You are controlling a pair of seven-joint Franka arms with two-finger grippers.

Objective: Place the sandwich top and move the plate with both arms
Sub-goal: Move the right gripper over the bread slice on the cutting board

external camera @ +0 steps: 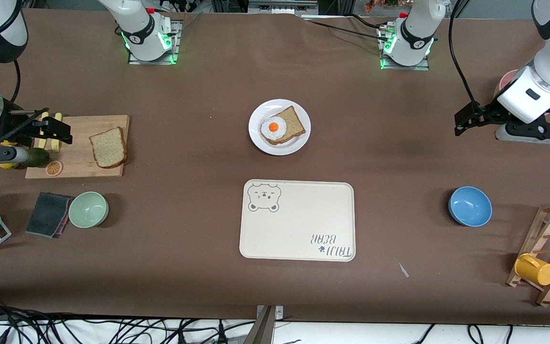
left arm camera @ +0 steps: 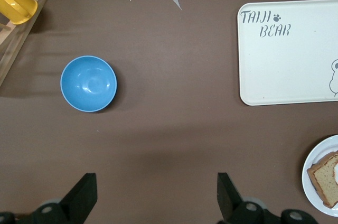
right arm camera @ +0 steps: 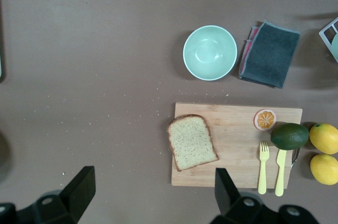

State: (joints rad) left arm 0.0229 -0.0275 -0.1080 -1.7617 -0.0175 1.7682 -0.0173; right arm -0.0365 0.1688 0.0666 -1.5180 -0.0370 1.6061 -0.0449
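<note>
The scene was evenly and brightly lit from overhead, and the brown table (external camera: 184, 95) showed no harsh glare. Shadows were soft: a faint dark patch lay under the left gripper (external camera: 470, 119), and a blurred shadow hugged the blue bowl (left arm camera: 88, 83) just ahead of that gripper's fingers (left arm camera: 82, 197). The green bowl (right arm camera: 209, 52) ahead of the right gripper (external camera: 48, 129) cast a similar soft-edged shadow. Both wrist views were sharp on the tabletop, while the fingers near the lens looked slightly soft, perhaps out of focus. The white plate (external camera: 260, 141) shone brightly without blowing out. Green lights glowed at both arm bases.
</note>
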